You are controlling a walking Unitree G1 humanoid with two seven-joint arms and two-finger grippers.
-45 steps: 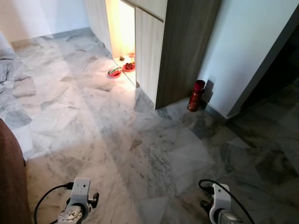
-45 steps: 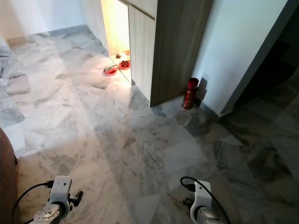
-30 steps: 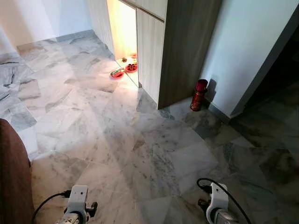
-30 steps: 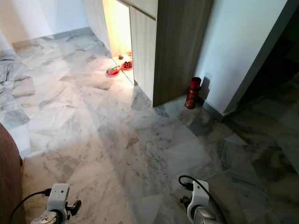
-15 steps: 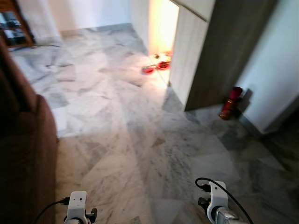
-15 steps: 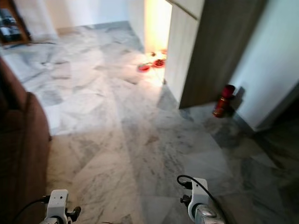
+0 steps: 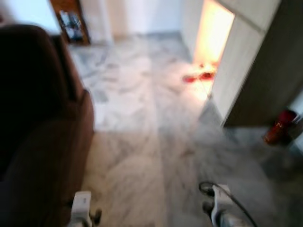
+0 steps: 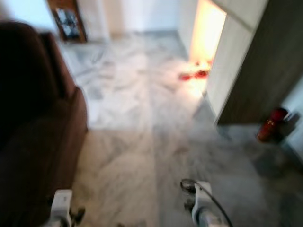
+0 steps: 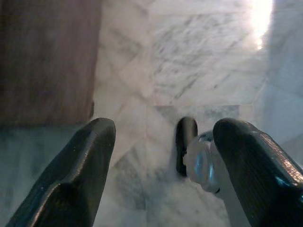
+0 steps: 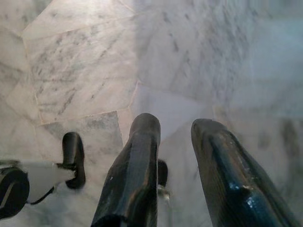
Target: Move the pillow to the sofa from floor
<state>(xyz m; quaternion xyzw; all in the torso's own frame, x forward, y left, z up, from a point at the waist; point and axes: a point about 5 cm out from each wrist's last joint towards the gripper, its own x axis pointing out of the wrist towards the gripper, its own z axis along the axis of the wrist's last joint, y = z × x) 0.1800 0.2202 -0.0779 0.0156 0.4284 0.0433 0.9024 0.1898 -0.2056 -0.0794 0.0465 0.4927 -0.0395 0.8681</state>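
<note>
Swinging leftward since a moment ago, the head camera has brought the brown sofa (image 7: pixel 38 127) from a sliver at the edge into a bulk that takes up everything from 7 to 11 o'clock, while the lit cabinet opening (image 7: pixel 214 42) and the red bowls (image 7: pixel 199 76) at its foot have slid across to 1 o'clock and the red bottle (image 7: pixel 279 126) to 3 o'clock; since the whole picture shifted together and is blurred, this reads as the robot turning, not as anything on the floor moving. A dark wooden shelf (image 7: pixel 71 21) now shows at 11 o'clock beyond the sofa's arm. The marble floor (image 7: pixel 142 123) between sofa and cabinet lies bare, and the pillow cannot be made out anywhere on it or on the sofa, so where it lies I cannot tell. Both arms hang low at the bottom edge, at 7 and 5 o'clock. The left gripper (image 9: pixel 161 156) has its two black fingers spread well apart over the tiles with the sofa's side close by, holding nothing; the right gripper (image 10: pixel 175 161) has its fingers parted by a narrower gap, likewise empty, over plain marble. My judgement is that the task is at its searching stage: the destination is found, the pillow is not, and the turn probably needs to go on.
</note>
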